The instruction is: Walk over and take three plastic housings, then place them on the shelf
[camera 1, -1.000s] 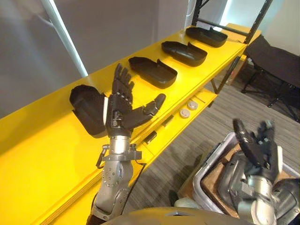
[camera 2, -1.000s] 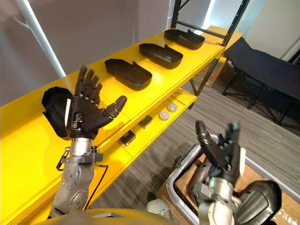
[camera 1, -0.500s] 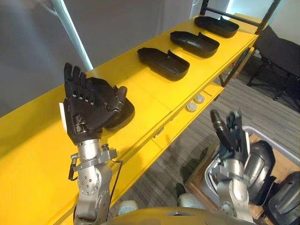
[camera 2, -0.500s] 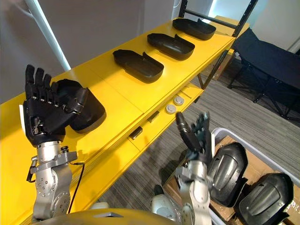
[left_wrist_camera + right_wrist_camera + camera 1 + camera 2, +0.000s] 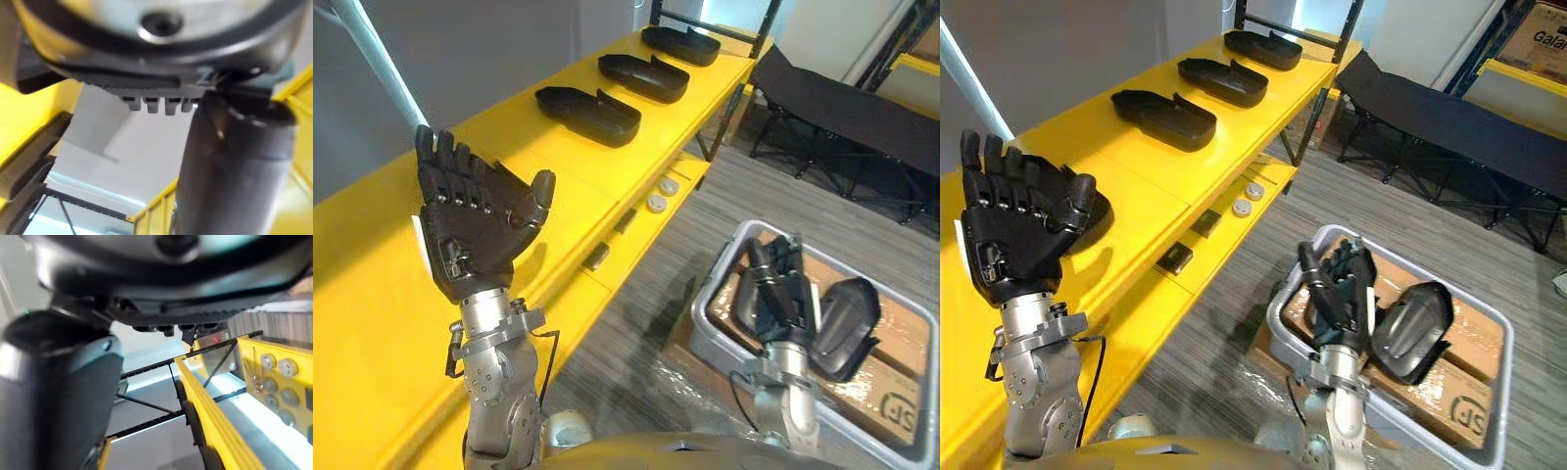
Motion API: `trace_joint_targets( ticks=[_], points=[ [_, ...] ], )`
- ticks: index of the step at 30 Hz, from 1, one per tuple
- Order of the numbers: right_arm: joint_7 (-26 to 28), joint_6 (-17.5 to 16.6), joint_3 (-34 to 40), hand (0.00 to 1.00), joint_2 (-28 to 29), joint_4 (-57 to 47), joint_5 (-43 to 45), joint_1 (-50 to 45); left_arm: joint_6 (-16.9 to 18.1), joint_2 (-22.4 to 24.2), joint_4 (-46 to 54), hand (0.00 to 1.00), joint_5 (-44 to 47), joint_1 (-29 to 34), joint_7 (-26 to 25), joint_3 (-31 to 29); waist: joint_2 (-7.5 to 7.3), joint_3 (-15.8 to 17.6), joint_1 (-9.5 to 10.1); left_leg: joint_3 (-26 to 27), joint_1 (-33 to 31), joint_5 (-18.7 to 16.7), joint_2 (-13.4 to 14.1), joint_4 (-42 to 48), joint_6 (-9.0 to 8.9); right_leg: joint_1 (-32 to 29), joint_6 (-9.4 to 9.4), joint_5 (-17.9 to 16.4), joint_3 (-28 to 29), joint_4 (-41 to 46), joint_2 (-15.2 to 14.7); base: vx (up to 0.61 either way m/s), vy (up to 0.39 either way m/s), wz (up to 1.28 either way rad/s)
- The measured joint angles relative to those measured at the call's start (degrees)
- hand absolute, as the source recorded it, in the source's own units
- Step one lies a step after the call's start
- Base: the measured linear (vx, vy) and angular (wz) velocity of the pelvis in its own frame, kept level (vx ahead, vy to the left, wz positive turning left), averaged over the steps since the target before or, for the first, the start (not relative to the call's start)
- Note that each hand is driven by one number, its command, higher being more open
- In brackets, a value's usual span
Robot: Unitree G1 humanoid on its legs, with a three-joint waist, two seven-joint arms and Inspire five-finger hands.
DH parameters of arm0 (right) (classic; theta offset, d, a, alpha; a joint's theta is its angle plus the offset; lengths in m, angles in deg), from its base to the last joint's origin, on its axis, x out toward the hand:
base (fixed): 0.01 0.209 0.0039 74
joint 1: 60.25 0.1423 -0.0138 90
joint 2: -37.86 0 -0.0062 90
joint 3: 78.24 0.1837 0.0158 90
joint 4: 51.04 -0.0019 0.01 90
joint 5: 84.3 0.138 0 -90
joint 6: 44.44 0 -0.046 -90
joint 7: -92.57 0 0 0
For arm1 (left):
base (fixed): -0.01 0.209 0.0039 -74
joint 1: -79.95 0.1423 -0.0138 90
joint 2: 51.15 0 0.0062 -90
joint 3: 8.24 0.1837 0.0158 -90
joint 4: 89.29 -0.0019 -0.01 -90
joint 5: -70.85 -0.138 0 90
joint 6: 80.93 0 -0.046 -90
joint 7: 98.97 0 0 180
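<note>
Black plastic housings (image 5: 587, 102) on yellow shelf (image 5: 372, 294)

behind left hand (image 5: 1013, 245): shelf housing (image 5: 1097, 208), mostly covered, only a dark sliver | behind right hand (image 5: 1342, 294): bin housing (image 5: 1304, 305), part hidden | bin (image 5: 697, 315): cut at right edge, left eye view | round parts (image 5: 1248, 200) on lower shelf: too small to identify

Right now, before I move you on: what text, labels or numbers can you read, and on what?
Cardboard box at upper right: dark print, cut off by the view's edge, not readable.
Cardboard in the grey bin: a round mark, partly hidden, not readable.
Housings on the yellow shelf: no print seen.
</note>
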Motion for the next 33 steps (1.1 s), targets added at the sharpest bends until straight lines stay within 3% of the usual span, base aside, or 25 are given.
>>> trace_joint_targets(
  ticks=[1,2,3,4,5,6,7,8,9,10,11,12,13,15,16,19,22,26,30,32,33],
  points=[
    [-0.28,0.10,0.06,1.00,0.00,2.30,-1.23,0.84,-0.01,-0.16,-1.71,1.00,0.33,0.02,-0.04,-1.19,-0.65,-0.40,0.10,-0.03,-0.28,1.33,1.71,-0.05,-1.98,1.10,0.73,1.22,0.47,-5.98,-0.23,-0.06,-0.556,-0.51],
    [-0.25,0.30,0.03,1.00,0.00,2.80,-1.48,0.80,-0.02,-0.59,-2.43,1.00,0.98,-0.03,-0.10,-1.84,-1.57,-0.97,0.02,0.01,-0.36,1.85,2.33,0.10,-3.03,1.56,2.81,2.00,0.78,-8.98,0.10,-0.06,-0.595,-0.62],
    [-0.20,0.53,0.88,1.00,-0.84,3.53,-2.69,0.40,-0.33,-0.37,-4.58,1.00,2.43,0.01,-0.34,-2.32,0.19,-1.69,-0.21,-0.51,-0.23,3.71,5.08,-1.30,-4.80,2.72,8.98,-2.28,-0.51,-10.79,2.69,-0.04,-0.613,-0.69],
    [-0.09,1.24,1.92,1.00,-2.28,3.58,-3.28,0.01,-0.56,0.48,-5.57,1.00,3.04,0.67,-0.47,-2.30,2.06,-2.11,-0.35,-0.52,1.19,5.64,7.08,-4.11,-4.96,2.30,11.67,-4.08,-2.04,-11.47,4.80,-0.02,-0.683,-0.88],
    [0.57,2.57,3.59,1.00,-5.52,3.59,-3.27,-0.17,-1.05,2.39,-5.71,1.00,4.56,1.44,-0.93,-1.57,4.17,-2.39,-1.58,-0.45,3.05,10.22,9.26,-8.37,-4.21,1.23,12.43,-5.85,-3.99,-11.43,7.45,0.01,-0.527,-0.68],
    [0.59,2.78,4.06,1.00,-6.13,3.59,-3.25,-0.17,-1.10,2.74,-5.69,1.00,4.55,1.41,-1.05,-1.41,4.52,-2.34,-1.99,-0.53,3.18,11.34,9.51,-8.76,-3.82,1.23,12.06,-6.05,-4.10,-11.42,7.87,0.03,-0.520,-0.43],
    [0.91,3.76,6.49,1.00,-8.16,3.54,-3.14,-0.31,-1.62,3.69,-5.26,1.00,4.87,1.33,-1.17,-1.00,5.03,-2.44,-3.87,-1.77,2.46,16.80,10.23,-7.77,-0.36,1.50,10.17,-7.05,-4.36,-11.38,9.06,0.02,-0.400,-0.10],
    [1.26,4.03,7.28,1.00,-8.28,3.45,-3.14,-0.36,-1.67,3.64,-5.09,1.00,5.58,1.23,-1.03,-1.01,4.88,-2.32,-4.62,-2.99,1.05,19.06,10.41,-5.45,2.55,2.08,9.62,-7.34,-4.88,-11.67,9.17,0.01,-0.395,-0.07],
    [1.48,4.12,7.93,1.00,-8.19,2.97,-3.15,-0.83,-1.67,3.55,-4.93,1.00,6.80,1.14,-0.75,-1.01,3.43,-1.41,-5.40,-4.74,-1.71,22.10,10.70,-1.08,7.05,3.39,8.63,-7.71,-5.76,-12.66,9.11,0.00,-0.274,-0.11],
    [1.50,4.14,8.95,1.00,-8.25,0.88,-3.27,-2.53,-1.72,3.78,-5.38,1.00,6.77,1.06,-0.15,-0.32,3.04,-1.11,-5.07,-6.44,-3.89,16.26,9.94,2.66,3.75,4.30,7.53,-8.27,-6.47,-13.88,8.73,-0.01,-0.222,-0.25],
    [1.46,4.15,9.69,1.00,-8.32,-0.32,-3.27,-3.02,-1.76,3.79,-5.74,1.00,6.57,1.23,0.23,0.39,3.47,-0.85,-4.82,-7.20,-4.23,12.66,7.81,3.07,2.14,4.49,7.27,-8.41,-6.49,-14.57,8.91,-0.03,-0.158,-0.50],
    [1.34,4.14,10.12,1.00,-8.72,-1.09,-3.22,-2.78,-1.76,3.78,-5.98,1.00,6.30,1.99,0.73,1.29,4.52,-0.43,-4.82,-7.80,-4.34,9.29,3.76,2.59,2.21,4.07,6.98,-8.32,-5.95,-14.60,9.28,-0.03,-0.036,-0.57],
    [1.21,4.20,10.10,1.00,-8.92,-1.16,-3.23,-2.85,-1.76,3.35,-6.05,1.00,6.17,2.84,1.00,1.98,5.28,-0.56,-4.99,-6.88,-3.80,5.73,1.68,1.38,3.86,3.35,6.85,-8.23,-5.20,-14.67,9.85,-0.03,-0.005,-0.48],
    [0.03,4.25,9.66,1.00,-8.65,-1.19,-3.37,-3.19,-1.75,3.19,-6.23,1.00,6.07,2.97,1.11,2.04,5.37,-0.75,-4.84,-8.57,-2.36,3.50,-0.13,-1.62,2.93,1.60,7.13,-8.08,-3.73,-14.89,9.90,-0.03,0.039,-0.40],
    [-1.26,4.55,9.13,1.00,-8.69,-1.13,-3.39,-2.98,-1.76,2.96,-6.65,1.00,6.24,2.82,0.71,1.64,5.79,-0.97,-4.87,-8.06,-0.95,1.34,-1.63,-6.00,1.29,-0.01,8.23,-6.77,-2.30,-15.59,9.65,-0.02,0.082,-0.48],
    [-5.53,6.36,7.77,1.00,-7.49,-0.86,-5.90,-2.96,-1.96,1.50,-8.47,1.00,6.24,2.72,0.78,0.95,4.94,-0.43,-4.38,-4.82,0.27,2.68,-3.98,-7.82,-0.67,-0.61,9.35,-2.32,-1.86,-18.72,7.47,-0.01,0.180,-0.56],
    [-10.69,7.89,7.96,1.00,-5.32,1.17,-7.76,-1.89,-2.02,0.40,-8.57,1.00,5.97,2.12,0.79,1.12,3.28,0.59,-4.25,-4.06,-0.31,2.17,-4.90,-6.98,-0.46,0.01,9.57,3.31,-2.59,-23.92,6.60,-0.03,0.148,-0.28],
    [-16.15,10.55,10.38,1.00,-4.16,9.55,-7.64,2.54,-3.19,-2.41,-8.57,1.00,3.81,-0.90,0.69,1.54,2.39,2.10,-3.92,-4.91,-3.41,1.84,-5.03,-5.20,0.11,-0.22,9.27,7.82,-5.36,-27.23,6.55,-0.08,0.095,0.05],
    [-22.40,11.77,13.75,1.00,-5.02,20.35,-7.51,13.80,-3.38,-3.49,-8.57,1.00,1.82,-5.57,0.86,1.74,2.84,6.85,-2.56,-7.47,-9.82,1.72,-5.48,-1.57,0.33,-1.59,9.24,9.85,-8.67,-30.57,6.33,-0.16,0.024,0.19],
    [-24.54,12.28,14.18,1.00,-7.89,22.76,-7.53,18.75,-4.22,-3.40,-8.58,1.00,1.94,-6.62,1.82,2.09,3.59,8.90,-1.59,-8.18,-11.91,1.79,-5.50,-0.13,0.37,-2.21,9.30,9.88,-9.78,-31.54,6.32,-0.16,-0.035,0.13],
    [-25.75,12.88,14.73,1.00,-11.02,23.88,-7.55,22.36,-4.83,-3.46,-8.60,1.00,1.96,-6.76,2.55,2.99,4.67,10.53,-1.43,-9.22,-13.02,2.16,-5.57,0.32,0.36,-2.26,9.55,10.08,-10.64,-31.75,6.43,-0.13,-0.028,0.28]
  ],
)
